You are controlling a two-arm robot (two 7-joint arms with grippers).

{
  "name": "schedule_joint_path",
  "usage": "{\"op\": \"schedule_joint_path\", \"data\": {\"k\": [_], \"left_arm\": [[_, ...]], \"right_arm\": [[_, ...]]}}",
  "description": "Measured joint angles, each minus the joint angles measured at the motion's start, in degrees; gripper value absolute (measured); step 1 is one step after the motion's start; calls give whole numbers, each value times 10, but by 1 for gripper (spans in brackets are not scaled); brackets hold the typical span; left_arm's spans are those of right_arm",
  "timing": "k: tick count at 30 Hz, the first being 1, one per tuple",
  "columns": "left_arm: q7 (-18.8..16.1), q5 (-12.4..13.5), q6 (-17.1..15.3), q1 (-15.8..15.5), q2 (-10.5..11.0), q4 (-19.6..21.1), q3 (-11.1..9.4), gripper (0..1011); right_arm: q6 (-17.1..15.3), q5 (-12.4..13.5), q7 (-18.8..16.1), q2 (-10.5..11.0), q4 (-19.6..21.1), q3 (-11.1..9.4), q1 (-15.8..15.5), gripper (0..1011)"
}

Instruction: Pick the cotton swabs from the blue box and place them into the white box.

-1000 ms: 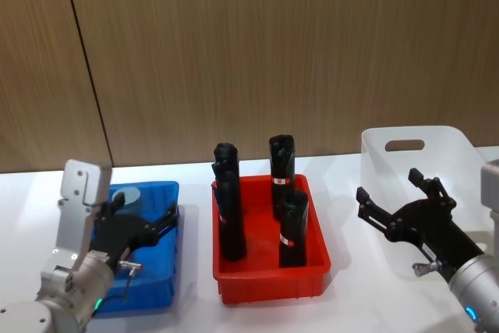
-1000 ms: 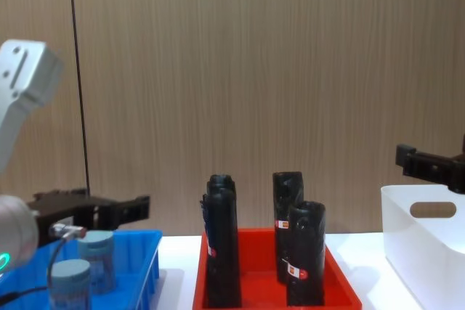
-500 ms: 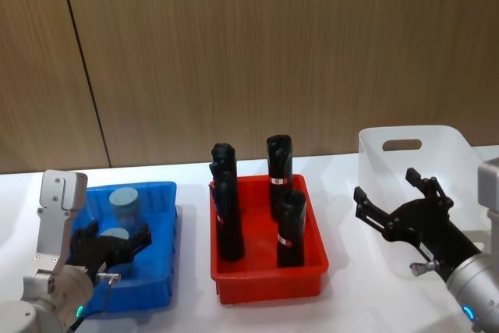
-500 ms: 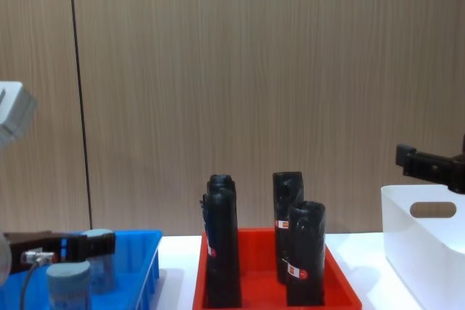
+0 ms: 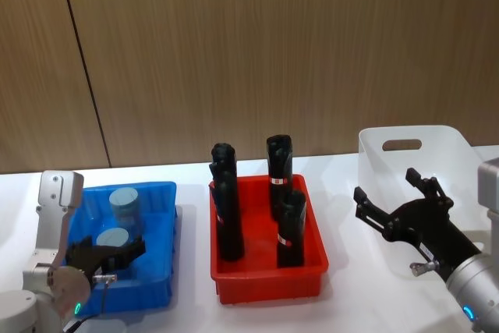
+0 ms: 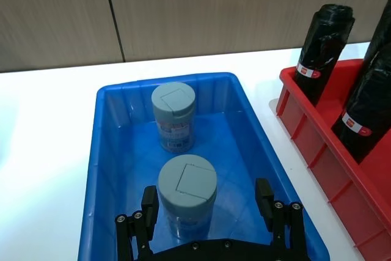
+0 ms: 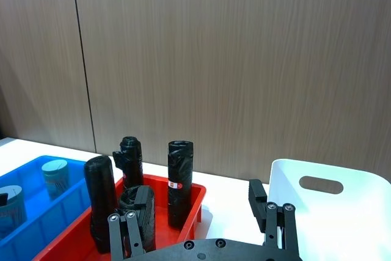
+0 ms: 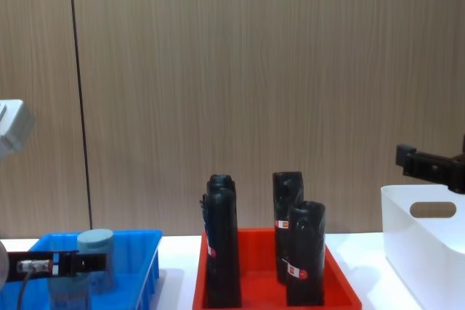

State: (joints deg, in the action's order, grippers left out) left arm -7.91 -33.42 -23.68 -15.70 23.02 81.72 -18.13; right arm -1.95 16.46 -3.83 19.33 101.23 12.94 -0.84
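The left gripper (image 5: 105, 255) hangs low inside the blue box (image 5: 160, 286), at its near end. Its 2 fingers (image 6: 149, 206) are spread wide. They stand on either side of the nearer jar of cotton swabs (image 6: 187, 181), with a gap showing at the right-hand finger, so nothing is gripped.

That jar stands upright with its long axis vertical and its grey-blue lid facing up. It sits between the fingertips and slightly ahead of them. The 2nd jar (image 6: 173, 114) is also upright with its lid up. It stands farther out from the gripper, near the far wall of the blue box and apart from the 1st.

Next along is a red tray (image 5: 269, 280) just beside the blue box, holding 4 upright black rolls (image 5: 227, 216).

To the right, the right gripper (image 5: 387, 185) hovers above the white table (image 5: 351, 302), between the red tray and the white box (image 5: 374, 154). Its fingers are splayed open and hold nothing. The white box stands ahead of this gripper and to its right.
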Motion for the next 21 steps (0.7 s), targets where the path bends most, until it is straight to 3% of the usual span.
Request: {"op": "schedule_joint_path", "data": {"k": [10, 21], "left_arm": [[-15, -13, -30, -7, -5, -5, 5, 1004], [-22, -11, -51, -16, -8, -16, 9, 1004]], "right_arm": [[0, 0, 0, 0, 0, 0, 0, 1002], [0, 0, 0, 0, 0, 0, 0, 1001]]}}
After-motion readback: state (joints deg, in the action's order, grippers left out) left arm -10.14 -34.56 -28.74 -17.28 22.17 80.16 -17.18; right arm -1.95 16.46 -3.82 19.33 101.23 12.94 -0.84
